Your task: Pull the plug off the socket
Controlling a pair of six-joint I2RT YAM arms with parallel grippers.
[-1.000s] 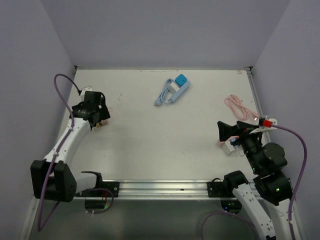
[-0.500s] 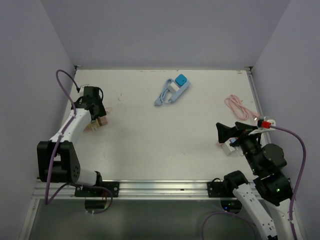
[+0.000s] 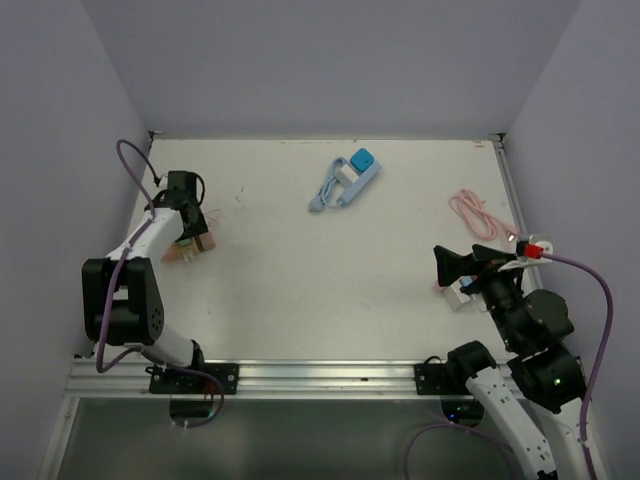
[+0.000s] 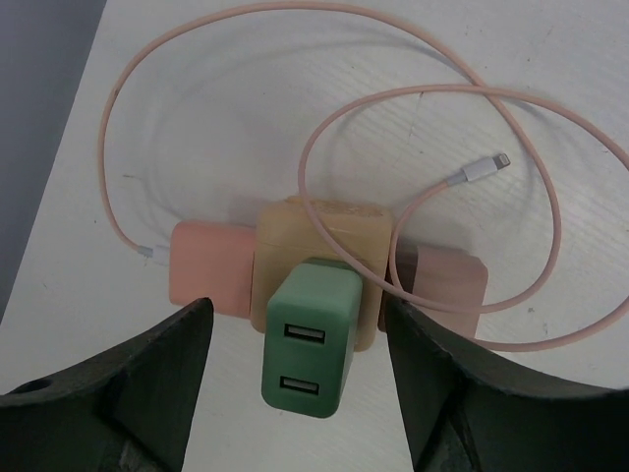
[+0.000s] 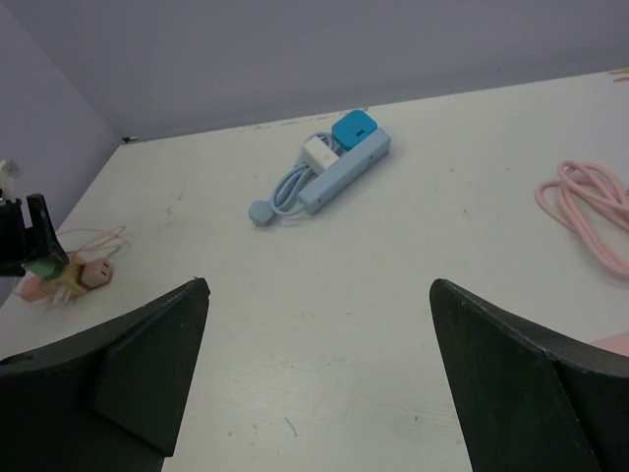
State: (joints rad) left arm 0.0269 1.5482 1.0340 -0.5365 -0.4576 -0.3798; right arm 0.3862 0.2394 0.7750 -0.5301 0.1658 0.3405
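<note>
A green two-port USB plug [image 4: 308,339] sits in a beige cube socket [image 4: 319,236] that has a pink block [image 4: 208,265] on each side. A thin pink cable [image 4: 472,173] loops behind it. My left gripper [image 4: 295,310] straddles the green plug, open, with a small gap showing between each finger and the plug's sides. From above, the left gripper [image 3: 185,215] hangs over the socket [image 3: 190,250] at the table's left edge. My right gripper [image 3: 447,262] is open at the near right, with nothing between its fingers [image 5: 147,354].
A blue power strip [image 3: 352,178] with a blue and a white plug and a coiled cord lies at the back centre. A coiled pink cable [image 3: 475,213] lies at the right, and a small white and pink item [image 3: 457,295] under the right arm. Walls close in on both sides.
My left arm has drawn in over the socket, and its jaws have narrowed around the green plug. The right arm has barely moved.
</note>
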